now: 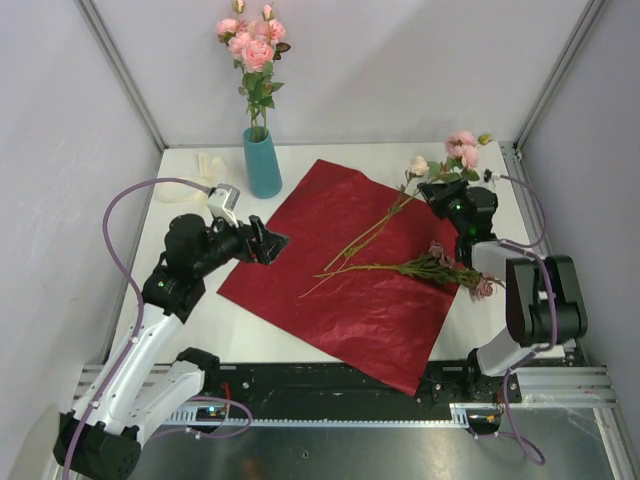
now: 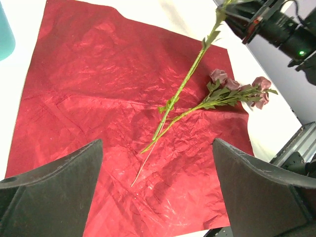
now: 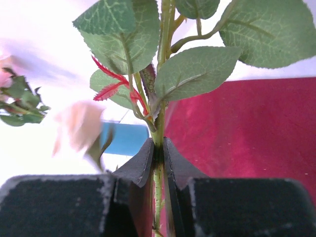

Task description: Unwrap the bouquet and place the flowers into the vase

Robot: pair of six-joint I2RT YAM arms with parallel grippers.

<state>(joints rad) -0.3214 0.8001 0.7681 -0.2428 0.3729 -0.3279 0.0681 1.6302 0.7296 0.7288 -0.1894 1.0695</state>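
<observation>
Right gripper (image 3: 158,148): pinching thin green rose stem (image 3: 165,44).
Left gripper (image 2: 157,145): wide open, empty.
Handling: light, whippy; hold stem.

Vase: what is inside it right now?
A bunch of pink roses stands in the teal vase, leaves above the rim. Its opaque wall hides the stems' lower ends and any water.

A dark red, crinkled, faintly glossy wrapping paper (image 1: 340,270) is seen on the white table (image 1: 260,335). The vase (image 1: 262,163) is coloured plain teal-blue, and pink blooms (image 1: 252,45) on green stalks are shown above it. Dusky mauve roses (image 2: 260,84) and a pink and cream spray (image 1: 462,148) are noted. A green stem (image 3: 165,29), with veined green leaves and small red leaflets, is framed by the black fingers (image 3: 143,163) of the right hand (image 3: 159,148).
</observation>
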